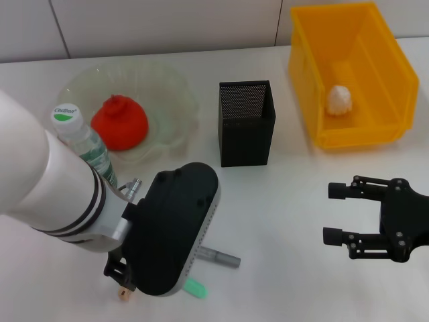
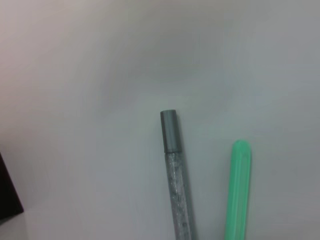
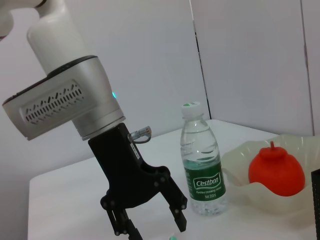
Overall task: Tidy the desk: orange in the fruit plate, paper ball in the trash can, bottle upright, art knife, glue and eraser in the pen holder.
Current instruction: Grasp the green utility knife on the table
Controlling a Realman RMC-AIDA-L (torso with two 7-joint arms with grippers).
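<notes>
The orange [image 1: 120, 122] [image 3: 276, 172] lies in the pale green fruit plate [image 1: 175, 87] [image 3: 240, 157]. Beside the plate the bottle [image 1: 86, 144] [image 3: 202, 170] stands upright. The paper ball [image 1: 340, 98] rests inside the yellow trash can [image 1: 305, 74]. The black mesh pen holder [image 1: 246, 123] stands mid-table. My left gripper [image 1: 127, 278] [image 3: 152, 231] hangs open, low over the table's front. A long grey stick [image 1: 221, 257] [image 2: 175, 170] and a long green stick [image 1: 196, 288] [image 2: 237, 190] lie under it. A tan eraser stub [image 1: 123, 293] shows at its finger. My right gripper [image 1: 335, 213] is open at the right.
The left arm's white forearm [image 1: 40, 174] covers the table's front left and the black gripper hides part of both sticks in the head view. A dark edge [image 2: 7, 195] shows at the side of the left wrist view. Bare white table [image 1: 295, 201] lies between the pen holder and the right gripper.
</notes>
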